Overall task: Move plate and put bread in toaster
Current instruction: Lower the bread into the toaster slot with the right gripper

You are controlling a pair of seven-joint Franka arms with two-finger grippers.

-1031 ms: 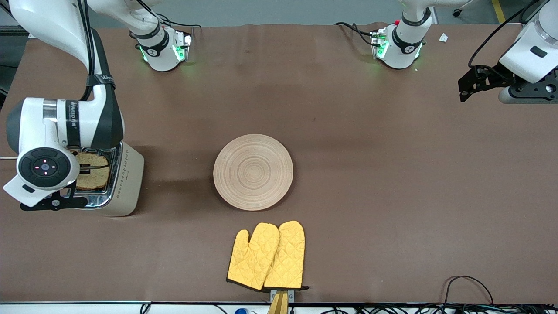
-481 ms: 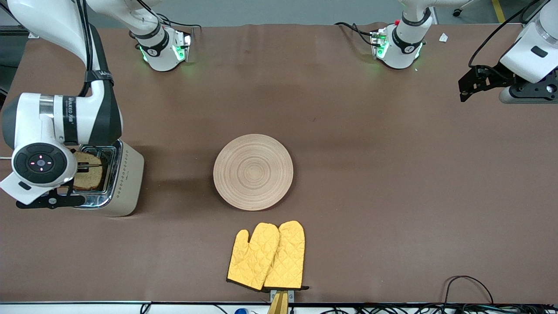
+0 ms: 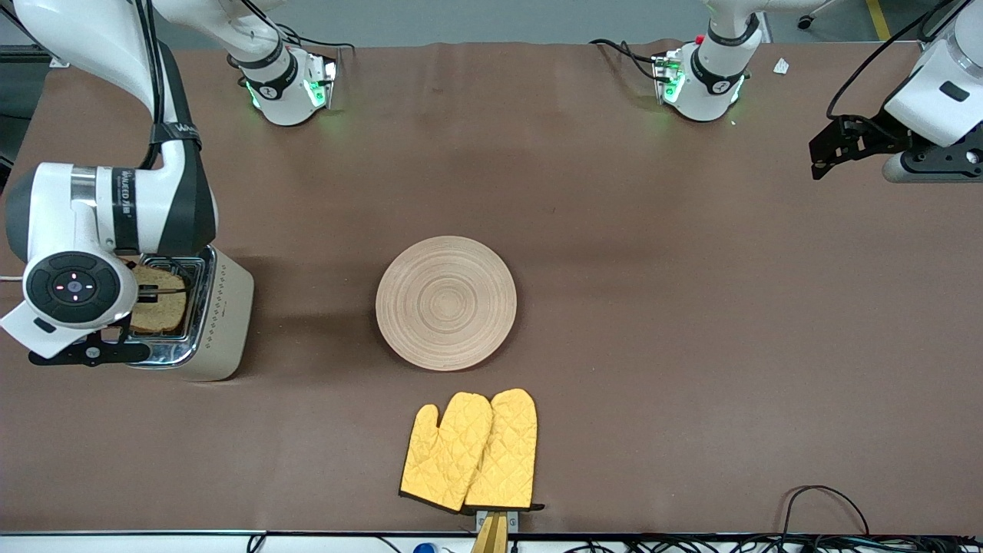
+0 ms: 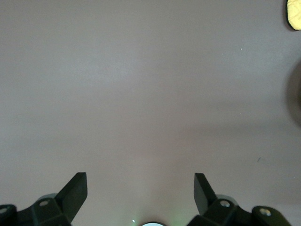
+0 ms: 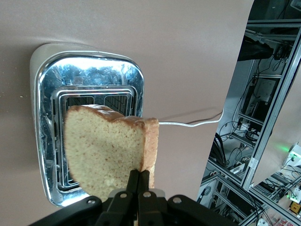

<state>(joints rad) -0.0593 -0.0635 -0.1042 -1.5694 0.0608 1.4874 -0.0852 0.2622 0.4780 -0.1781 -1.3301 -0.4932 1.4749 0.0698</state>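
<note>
Table: bread (image 3: 159,309) (barely shifted) over toaster (image 3: 219,322)

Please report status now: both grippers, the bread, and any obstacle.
Right gripper shut on bread, over toaster slots, not yet in. Left gripper open, waiting over bare table. Slots look unobstructed.

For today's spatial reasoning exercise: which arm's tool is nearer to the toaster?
Right. The right tool hangs directly over the toaster, shut on the bread. The left tool waits open over bare table at the left arm's end.
</note>
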